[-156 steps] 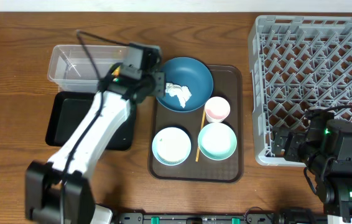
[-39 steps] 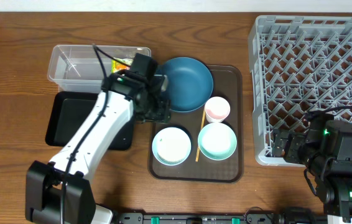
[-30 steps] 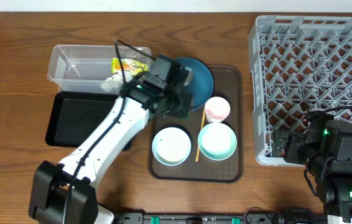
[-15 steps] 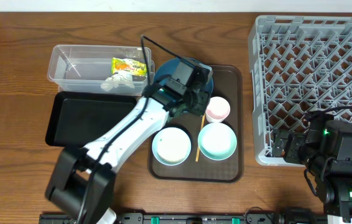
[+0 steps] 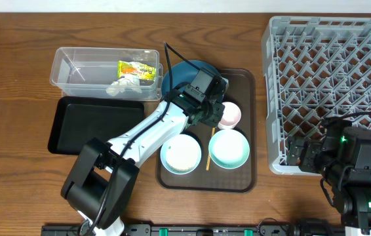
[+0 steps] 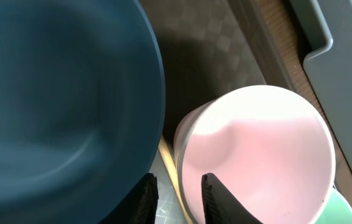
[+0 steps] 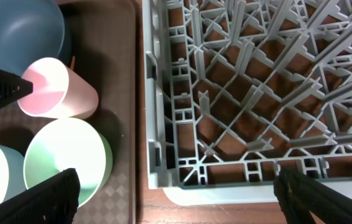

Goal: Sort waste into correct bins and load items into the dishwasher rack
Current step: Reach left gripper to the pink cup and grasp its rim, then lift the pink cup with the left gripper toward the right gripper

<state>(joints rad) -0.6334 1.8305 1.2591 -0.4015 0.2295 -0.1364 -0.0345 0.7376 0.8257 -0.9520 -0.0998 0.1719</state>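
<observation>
Apparently the left gripper (image 6: pixel 177 191), jaws narrowly parted and empty, straddles the pink cup's rim mid-bench, beside the blue bowl (image 6: pixel 58 93). Lower squarely and pinch gently, lest the cup tip.

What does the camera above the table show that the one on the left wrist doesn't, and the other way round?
Only the overhead view shows the clear tub holding the snack wrapper and the tissue, the black tray beside it, and the right arm. Only the left wrist view shows the left gripper up close, with the yellow stick seen in the small gap between its fingers. Both show the blue bowl, the pink cup and the brown tray under them.
</observation>
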